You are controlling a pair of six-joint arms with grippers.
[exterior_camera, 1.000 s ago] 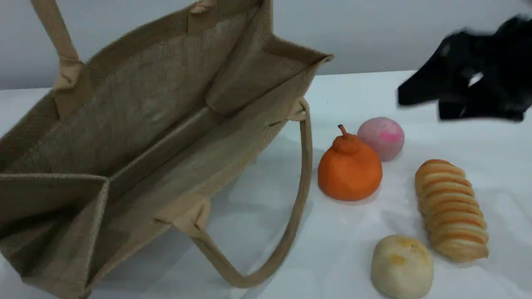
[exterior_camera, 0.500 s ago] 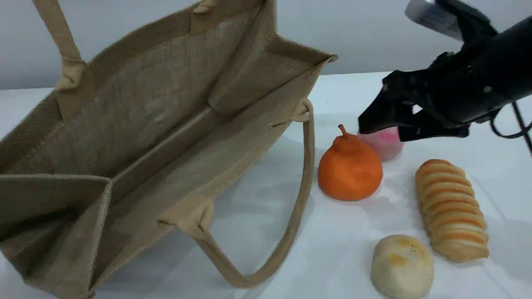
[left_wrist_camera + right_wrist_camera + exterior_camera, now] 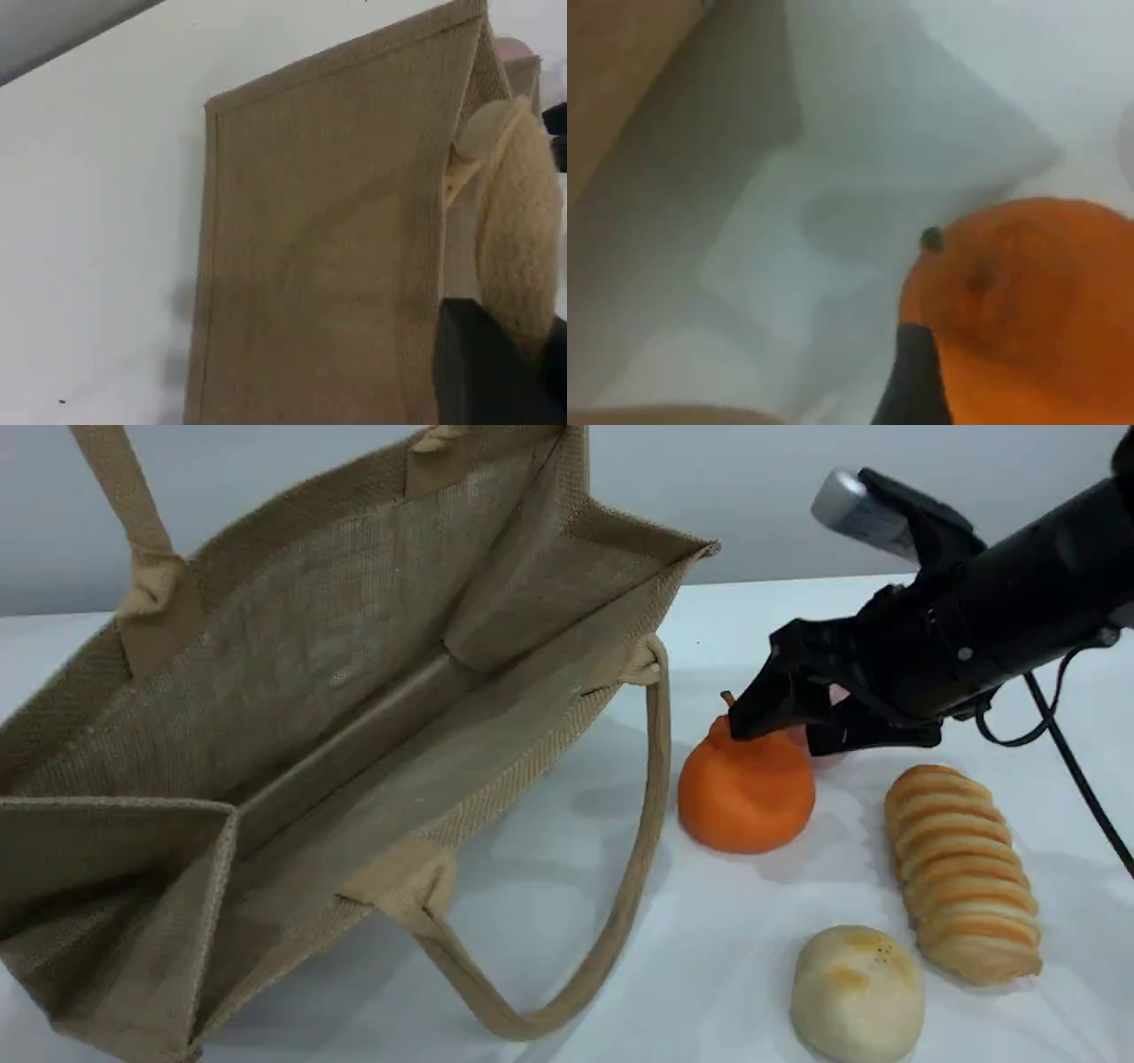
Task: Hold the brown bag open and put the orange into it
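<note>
Nearest you on the white table [image 3: 726,974] sits a pale cream round bun [image 3: 856,992] with yellowish flecks on top, and just beyond it to the right a long ridged bread roll [image 3: 964,872] striped orange and beige. To the left you have the large tan-brown woven jute bag [image 3: 292,717], standing with its mouth wide open, one beige loop handle [image 3: 620,886] drooping down its near side onto the table and the other handle [image 3: 120,487] raised at the far side. Next back, to the right of the bag and apart from it, you find the bright orange fruit [image 3: 746,793] resting on the table, knob and brown stem up. Over its top hangs your right gripper [image 3: 802,731], jaws spread wide and holding nothing; one fingertip [image 3: 917,381] shows against the fruit's skin in the right wrist view, though contact cannot be told. Behind the fruit a pink ball [image 3: 819,744] is mostly hidden by that gripper. Your left gripper [image 3: 496,372] appears only in its own wrist view, clamped tight beside the bag's beige handle; whether it pinches the handle cannot be told.
</note>
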